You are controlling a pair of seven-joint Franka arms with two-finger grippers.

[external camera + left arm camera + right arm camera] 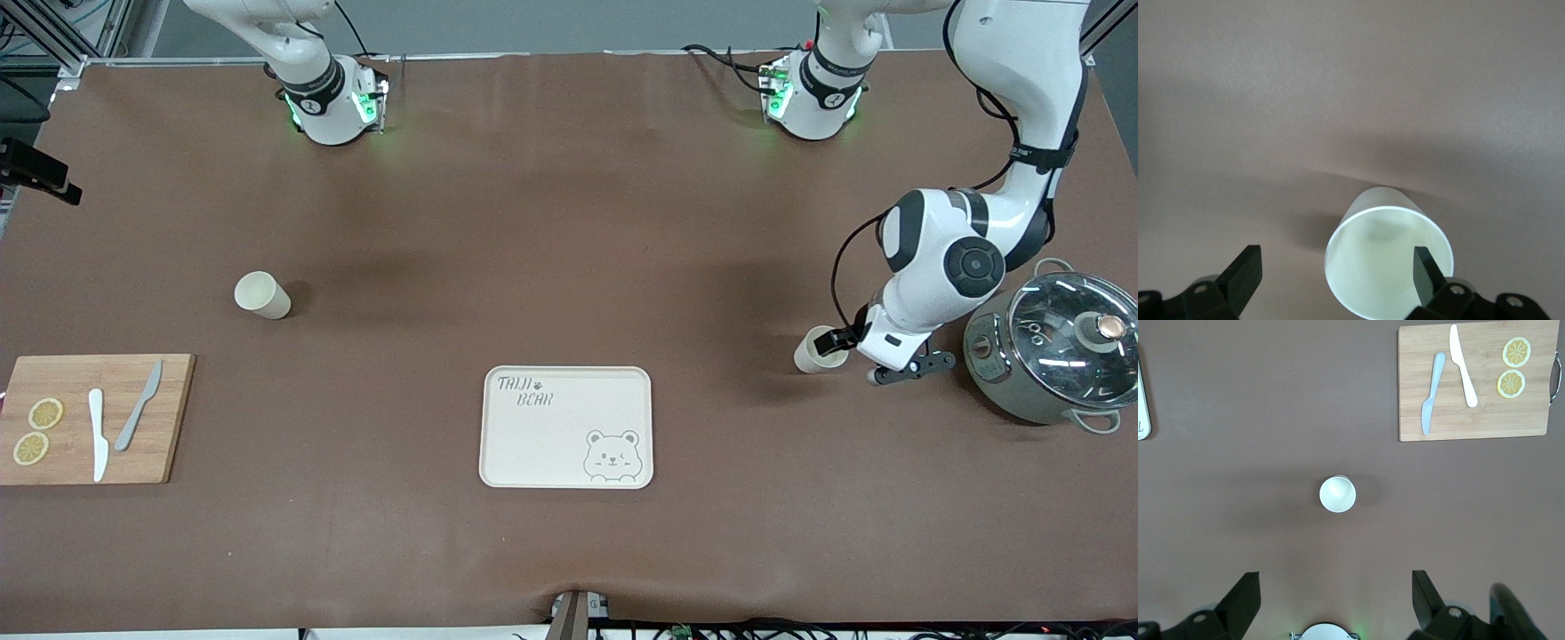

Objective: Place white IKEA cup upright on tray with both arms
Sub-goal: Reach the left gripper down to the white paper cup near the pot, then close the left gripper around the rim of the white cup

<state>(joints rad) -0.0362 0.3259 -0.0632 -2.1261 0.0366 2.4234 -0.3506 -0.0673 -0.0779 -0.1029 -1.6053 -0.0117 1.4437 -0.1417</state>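
Two white cups stand on the brown table. One cup point(819, 349) is toward the left arm's end; in the left wrist view point(1371, 267) its mouth faces the camera. My left gripper point(840, 342) point(1336, 277) is open and low at this cup: one finger point(1426, 273) is over the mouth, the other point(1245, 273) outside the rim. The second cup point(263, 295) point(1337, 494) stands upright toward the right arm's end. My right gripper point(1336, 600) is open and empty, high over the table near its base. The cream tray point(533, 444) lies nearer the front camera, bare.
A steel pot with a glass lid point(1058, 356) stands close beside the left arm's wrist. A wooden cutting board point(169, 418) point(1485, 413) with two knives and two lemon slices lies at the right arm's end. The tray's edge point(1141, 400) shows in the right wrist view.
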